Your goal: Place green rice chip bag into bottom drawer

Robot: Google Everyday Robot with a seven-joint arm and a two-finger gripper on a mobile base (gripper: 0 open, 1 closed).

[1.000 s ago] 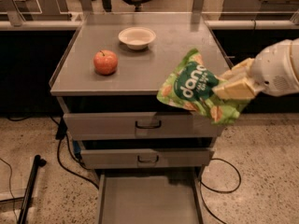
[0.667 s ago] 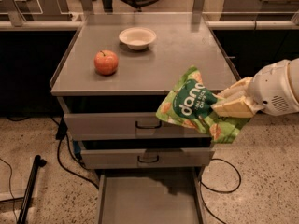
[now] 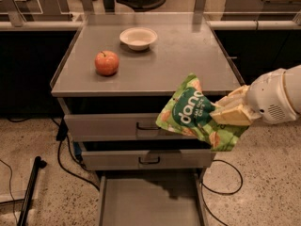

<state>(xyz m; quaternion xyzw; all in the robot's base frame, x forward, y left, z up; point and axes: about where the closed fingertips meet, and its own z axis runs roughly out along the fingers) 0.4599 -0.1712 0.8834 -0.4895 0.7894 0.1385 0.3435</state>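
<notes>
Off the counter's (image 3: 188, 62) front right corner, the jaws gripped the green rice chip bag (image 3: 188, 113), clear for lowering into the open bottom drawer (image 3: 150, 204).

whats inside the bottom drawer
Bare grey floor shows in the bottom drawer; its rear is hidden in shadow. Above-right, the gripper holds the green rice chip bag.

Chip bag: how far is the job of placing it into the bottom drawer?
Done: the bottom drawer stands open, and the claw is shut on the bag. In hand: the bag hangs in the air before the upper drawers. Left: lower it into the open drawer and release.
</notes>
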